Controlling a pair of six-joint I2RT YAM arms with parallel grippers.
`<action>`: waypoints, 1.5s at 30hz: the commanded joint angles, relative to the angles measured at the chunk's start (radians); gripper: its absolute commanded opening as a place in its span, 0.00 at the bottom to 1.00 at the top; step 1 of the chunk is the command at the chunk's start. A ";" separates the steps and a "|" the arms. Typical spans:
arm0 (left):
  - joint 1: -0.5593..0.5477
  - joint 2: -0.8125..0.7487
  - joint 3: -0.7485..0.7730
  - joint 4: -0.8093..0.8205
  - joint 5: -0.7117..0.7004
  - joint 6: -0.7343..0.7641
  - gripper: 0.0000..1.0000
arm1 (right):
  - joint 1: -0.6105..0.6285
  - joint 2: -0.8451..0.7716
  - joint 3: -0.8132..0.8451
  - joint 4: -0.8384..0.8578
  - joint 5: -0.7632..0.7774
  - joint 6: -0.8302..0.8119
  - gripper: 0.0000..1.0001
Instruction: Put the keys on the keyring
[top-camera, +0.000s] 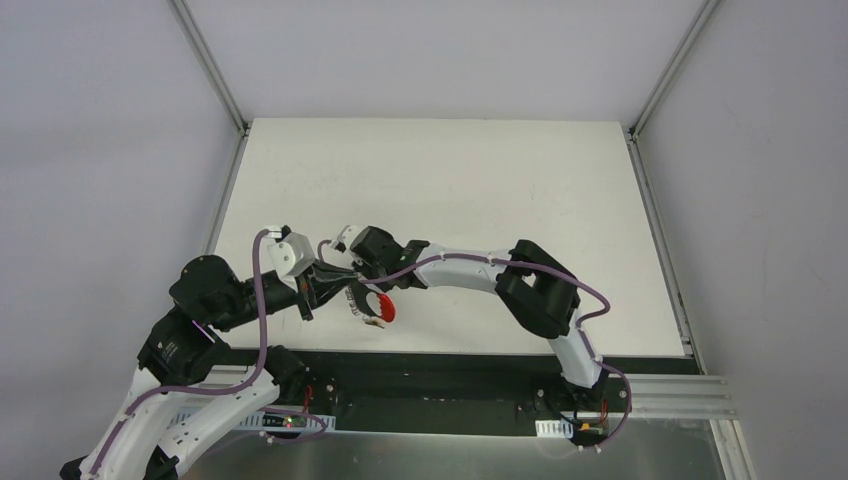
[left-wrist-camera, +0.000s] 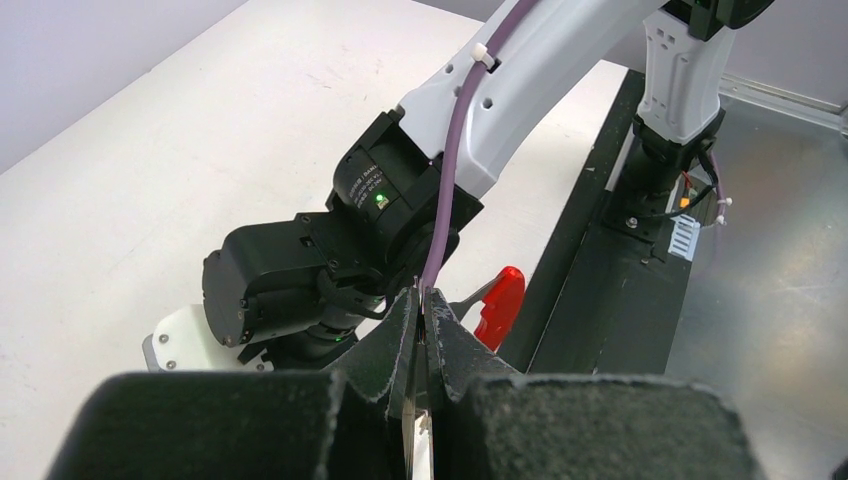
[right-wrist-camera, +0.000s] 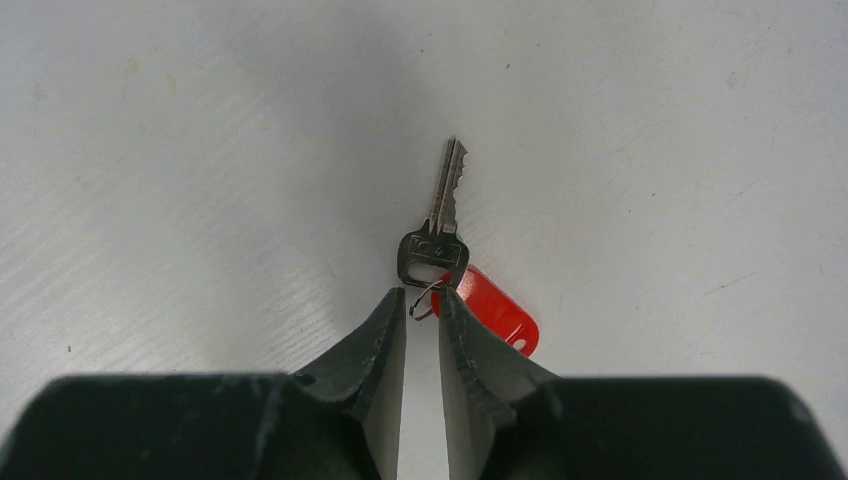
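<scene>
The right gripper (right-wrist-camera: 423, 300) points down at the table (right-wrist-camera: 200, 150), its two fingers drawn close with only a narrow slot between them. In that slot, right at the tips, sits a small wire ring (right-wrist-camera: 420, 296). The ring meets the inner edges of both tips, but whether the pads are actually pinching it or merely flanking it cannot be told.

The red tag (right-wrist-camera: 495, 310) lies flat on the table, touching the outer side of one right fingertip and partly tucked under it. The key (right-wrist-camera: 441, 222), silvery with a squarish head, lies just beyond the tag. Its head is against the tag's upper end and its toothed blade points straight away from the fingers. The ring passes through the hole in the key's head, so key, ring and tag lie together as one cluster.

The left gripper (left-wrist-camera: 424, 305) is fully closed, pads pressed together on a thin silvery strip (left-wrist-camera: 418, 425) that stands edge-on between them; what that strip belongs to cannot be made out. Its tips are high above the table, with another red piece hanging from them. The right arm's black wrist (left-wrist-camera: 300, 280) is close on the other side of those tips, away from that red piece.

From above, the red piece hanging from the left gripper is in view, while the tag is hidden under the right gripper.
</scene>
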 joint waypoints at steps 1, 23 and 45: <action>-0.003 -0.012 -0.001 0.042 -0.015 0.007 0.00 | 0.007 0.021 0.000 -0.008 0.022 -0.015 0.18; -0.003 -0.033 0.056 0.042 0.033 -0.026 0.00 | 0.011 -0.322 -0.298 0.119 0.065 0.030 0.00; -0.003 -0.030 0.140 0.042 0.092 -0.068 0.00 | -0.102 -0.446 -0.325 -0.381 0.046 0.190 0.00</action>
